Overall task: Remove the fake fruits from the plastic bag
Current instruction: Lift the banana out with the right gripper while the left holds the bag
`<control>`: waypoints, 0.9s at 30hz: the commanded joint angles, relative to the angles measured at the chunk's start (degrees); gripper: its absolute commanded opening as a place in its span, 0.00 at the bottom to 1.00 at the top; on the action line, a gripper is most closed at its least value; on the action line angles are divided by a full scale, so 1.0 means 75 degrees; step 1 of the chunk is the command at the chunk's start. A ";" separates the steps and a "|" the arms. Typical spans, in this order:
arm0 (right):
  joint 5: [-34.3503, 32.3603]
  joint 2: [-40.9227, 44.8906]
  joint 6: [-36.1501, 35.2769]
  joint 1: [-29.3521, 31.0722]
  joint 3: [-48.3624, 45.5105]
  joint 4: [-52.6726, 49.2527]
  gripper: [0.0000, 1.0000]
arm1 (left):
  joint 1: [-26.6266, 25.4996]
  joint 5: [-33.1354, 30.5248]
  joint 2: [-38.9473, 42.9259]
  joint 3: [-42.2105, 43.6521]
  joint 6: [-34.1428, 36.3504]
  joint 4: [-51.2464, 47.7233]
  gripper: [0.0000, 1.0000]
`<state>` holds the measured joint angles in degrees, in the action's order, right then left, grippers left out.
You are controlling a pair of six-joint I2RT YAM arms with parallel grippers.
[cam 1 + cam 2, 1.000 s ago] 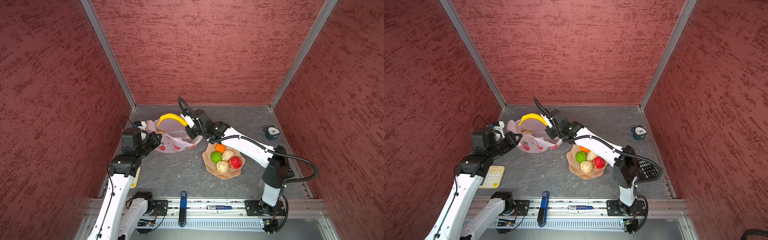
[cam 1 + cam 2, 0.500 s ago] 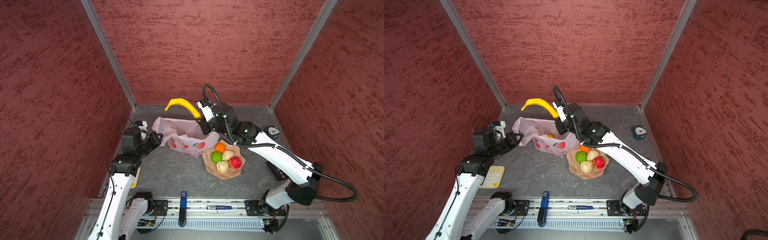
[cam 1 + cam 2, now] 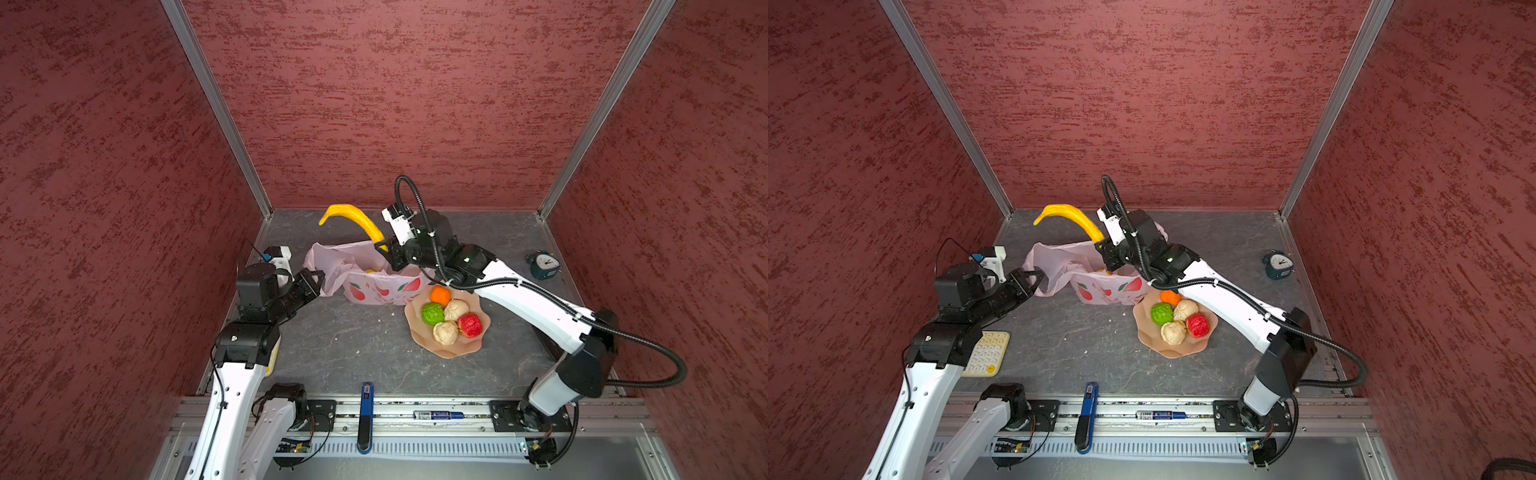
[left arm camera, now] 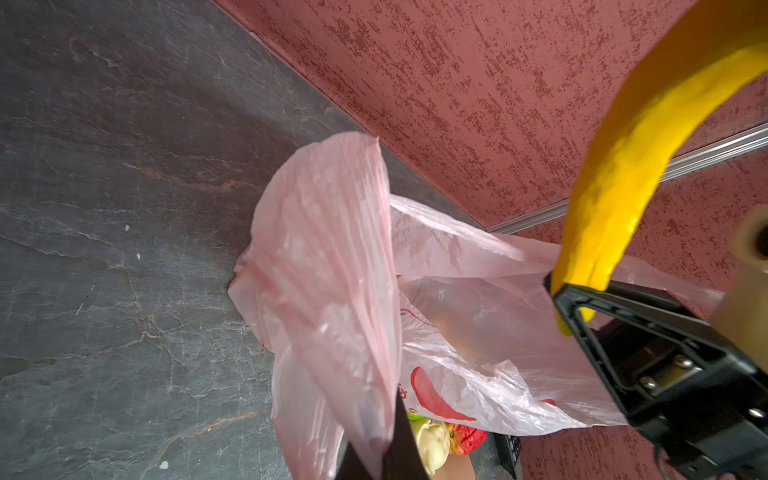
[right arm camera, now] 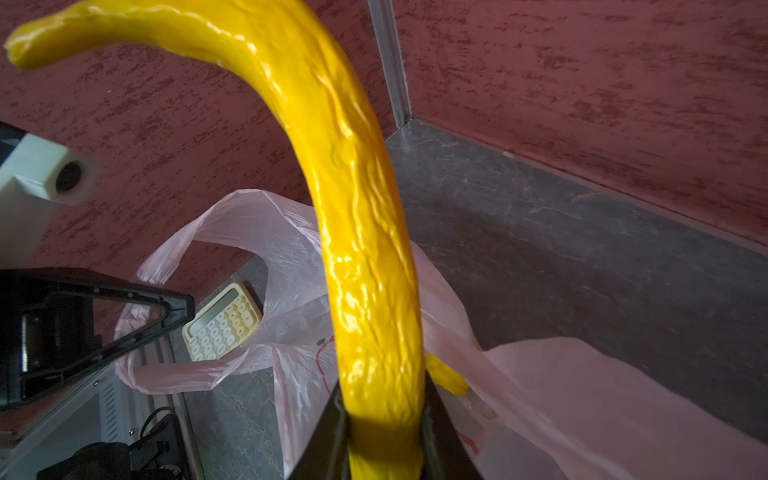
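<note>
In both top views the worktop [image 3: 353, 345] is bare in front, and walls close three sides. The bag [image 3: 374, 286] sits back left, just beside the dish [image 3: 453, 353], which holds five balls [image 3: 456, 309].

Left wrist: the left jaws are pinched tight on the bag's handle [image 4: 332, 270].

Right wrist: the right jaws, narrow, clamp the banana [image 5: 357, 232] by its end above the bag. A yellow ball [image 5: 446, 376] is inside.

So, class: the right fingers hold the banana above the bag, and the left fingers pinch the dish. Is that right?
No: the left fingers pinch the bag, not the dish, as the left wrist view shows. The right fingers do hold the banana above the bag.
</note>
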<state>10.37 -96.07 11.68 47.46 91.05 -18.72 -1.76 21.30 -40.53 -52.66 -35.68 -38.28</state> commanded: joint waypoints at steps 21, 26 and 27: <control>-0.2332 0.1071 -0.0231 -0.0180 0.3122 -0.2633 0.11 | 0.0141 -0.1646 0.0812 -0.0812 0.0209 -0.1317 0.00; -0.3244 0.2068 0.0472 -0.1083 0.2076 -0.3414 0.11 | 0.0144 -0.1855 0.1058 -0.0669 0.0175 -0.1598 0.00; -0.3305 0.2247 0.0615 -0.1283 0.1699 -0.3541 0.11 | 0.0148 -0.1969 0.1110 -0.0676 0.0182 -0.1692 0.01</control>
<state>-6.98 -81.06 12.73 41.32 108.73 -37.26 -1.21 9.04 -33.28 -58.11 -35.07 -48.60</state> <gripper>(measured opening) 0.231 0.048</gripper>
